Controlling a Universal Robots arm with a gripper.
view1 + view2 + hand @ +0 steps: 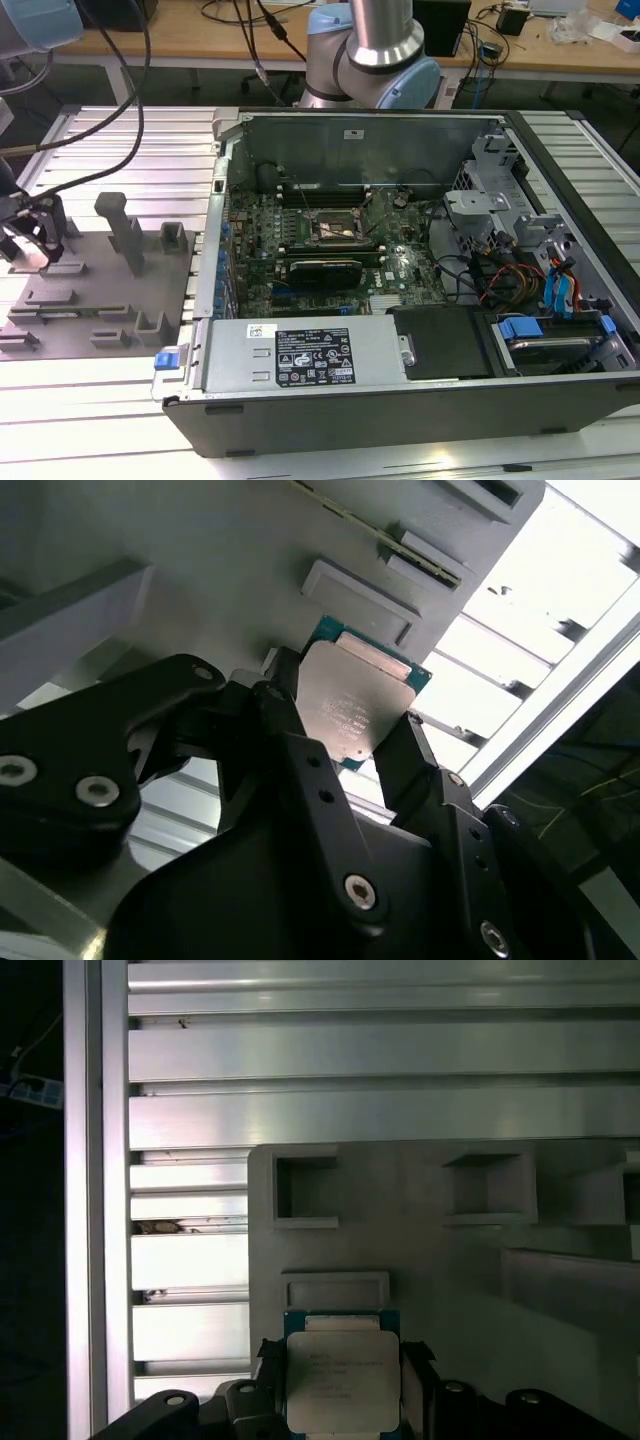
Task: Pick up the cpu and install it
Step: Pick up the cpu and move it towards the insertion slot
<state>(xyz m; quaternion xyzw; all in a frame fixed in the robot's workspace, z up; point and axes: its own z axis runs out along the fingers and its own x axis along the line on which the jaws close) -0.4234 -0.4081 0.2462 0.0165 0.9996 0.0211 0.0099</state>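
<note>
The jaws are stopped about half open on the cpu [356, 702], one of the black fingers [288, 730] pressed against each of two opposite edges, its silver top facing both wrist views. The gripper [350, 718] holds the chip just over the grey fixture plate [450, 1290]; it looks lifted slightly clear, though that gap is hard to judge. A raised rectangular block [335, 1288] sits just beyond the chip. In the exterior view the gripper [30, 240] hangs over the plate's left end, well apart from the open computer case [400, 400] on the right.

Satin-metal cpu [355, 705], matt grey plastic plate [420, 1270].
</note>
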